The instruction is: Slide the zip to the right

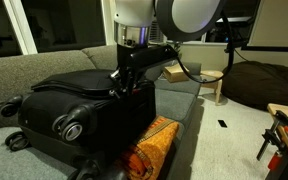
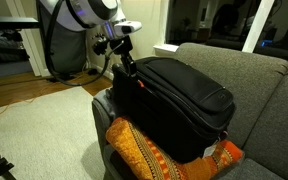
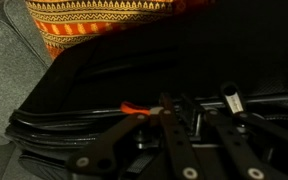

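Wrist view: gripper (image 3: 197, 105) sits at suitcase (image 3: 94, 75) edge.

Nothing readable in any view: no text, brand, number or sign. The black suitcase (image 2: 184, 95) is plain dark fabric in both exterior views, with no legible logo or tag. The orange patterned cushion (image 2: 144, 150) at its near side has woven pattern only, no letters. In the wrist view there is a small pale patch (image 3: 231, 100) on the suitcase's zip, on the right, too blurred for me to tell whether it carries print.
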You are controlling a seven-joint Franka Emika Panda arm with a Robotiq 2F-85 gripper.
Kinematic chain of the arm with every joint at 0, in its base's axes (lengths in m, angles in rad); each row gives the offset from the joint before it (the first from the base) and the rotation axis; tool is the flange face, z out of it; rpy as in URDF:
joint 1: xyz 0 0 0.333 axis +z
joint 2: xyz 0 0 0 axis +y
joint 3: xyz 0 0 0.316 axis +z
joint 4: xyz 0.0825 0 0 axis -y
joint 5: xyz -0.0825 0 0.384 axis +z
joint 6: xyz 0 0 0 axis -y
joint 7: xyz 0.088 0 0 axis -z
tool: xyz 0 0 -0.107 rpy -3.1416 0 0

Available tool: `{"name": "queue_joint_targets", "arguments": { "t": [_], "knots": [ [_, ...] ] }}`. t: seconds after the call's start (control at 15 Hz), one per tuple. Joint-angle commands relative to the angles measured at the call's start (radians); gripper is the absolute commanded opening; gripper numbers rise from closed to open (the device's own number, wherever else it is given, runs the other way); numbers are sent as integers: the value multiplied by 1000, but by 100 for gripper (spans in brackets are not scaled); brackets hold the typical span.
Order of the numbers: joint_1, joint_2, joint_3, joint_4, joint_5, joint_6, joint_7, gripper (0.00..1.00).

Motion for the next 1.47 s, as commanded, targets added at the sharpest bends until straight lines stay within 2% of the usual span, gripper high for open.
{"name": "queue_joint_targets", "arguments": {
  "t": [0.0,0.53,1.4],
  "knots": [
    [-30,-31,42,-8,75,-63,-86,49],
    [-35,-19,80,55,136,-232,-178,98],
    [-55,2,103,166,168,-367,-282,100]
  ]
}}
